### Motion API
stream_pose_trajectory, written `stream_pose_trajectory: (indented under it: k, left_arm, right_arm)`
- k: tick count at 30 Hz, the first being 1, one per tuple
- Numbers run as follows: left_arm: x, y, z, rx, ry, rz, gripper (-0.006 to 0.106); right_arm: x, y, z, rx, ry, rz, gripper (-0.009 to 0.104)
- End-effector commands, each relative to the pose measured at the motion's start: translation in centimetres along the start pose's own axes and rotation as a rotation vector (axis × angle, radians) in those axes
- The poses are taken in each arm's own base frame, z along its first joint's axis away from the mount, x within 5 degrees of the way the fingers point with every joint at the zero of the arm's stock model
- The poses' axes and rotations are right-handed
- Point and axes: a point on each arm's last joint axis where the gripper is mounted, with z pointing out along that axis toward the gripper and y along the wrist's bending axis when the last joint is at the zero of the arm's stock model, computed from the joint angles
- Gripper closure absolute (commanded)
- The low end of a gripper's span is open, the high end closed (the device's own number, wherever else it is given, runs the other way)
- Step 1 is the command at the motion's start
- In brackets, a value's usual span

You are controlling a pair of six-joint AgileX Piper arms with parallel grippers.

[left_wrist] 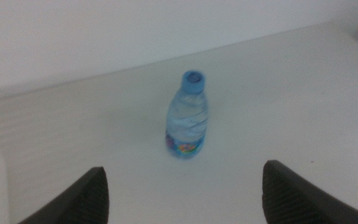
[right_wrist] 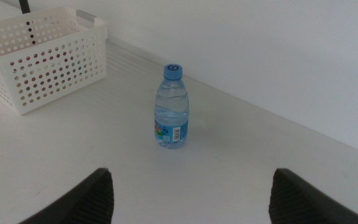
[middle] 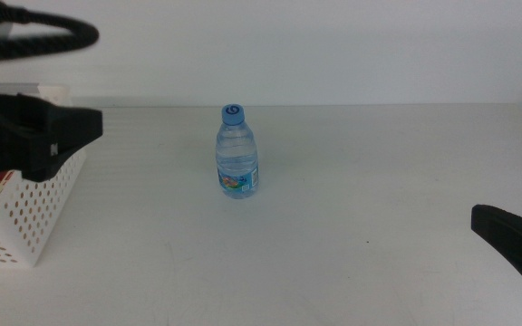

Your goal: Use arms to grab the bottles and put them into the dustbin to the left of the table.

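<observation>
Left claw [left_wrist: 182, 193] gapes, water bottle [left_wrist: 188, 116] upright ahead, apart.

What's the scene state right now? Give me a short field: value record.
bottle: one water bottle with blue cap, upright, mid-table, untouched
dustbin: white perforated basket at the table's left edge; something red shows inside it
table: white tabletop
left hand: open, over the dustbin, facing the bottle, holding nothing
right hand: open, low at the right edge of the middle view, facing the bottle, holding nothing
contact: neither hand touches the bottle
remaining: bottle not yet in the dustbin
</observation>
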Motion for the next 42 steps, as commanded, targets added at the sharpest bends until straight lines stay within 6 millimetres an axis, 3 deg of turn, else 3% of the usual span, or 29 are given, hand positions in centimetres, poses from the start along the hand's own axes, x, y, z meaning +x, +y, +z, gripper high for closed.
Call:
stream_pose_trajectory:
  k: [1,15,23,31,37,42]
  left_arm:
    - [-2.0,-0.3,-0.5,0.013,-0.125,-0.002,0.025]
    - [-5.8,0.0,2.0,0.081,-0.212,-0.022,0.031]
    - [-6.4,0.1,4.3,0.125,-0.194,-0.013,0.031]
    - [-6.3,-3.8,6.8,0.118,-0.232,0.101,0.031]
    - [-4.6,-6.6,9.1,0.164,-0.235,0.109,0.031]
    - [-0.4,-6.1,10.6,0.119,-0.241,0.096,0.031]
  right_arm:
    - [-1.6,-0.1,-0.2,0.004,-0.096,-0.018,0.03]
    - [-1.6,-0.1,-0.2,0.004,-0.096,-0.018,0.03]
    - [-1.6,-0.1,-0.2,0.004,-0.096,-0.018,0.03]
    - [-1.6,-0.1,-0.2,0.004,-0.096,-0.019,0.03]
    - [-1.6,-0.1,-0.2,0.004,-0.096,-0.019,0.03]
    - [-1.6,-0.1,-0.2,0.004,-0.096,-0.019,0.03]
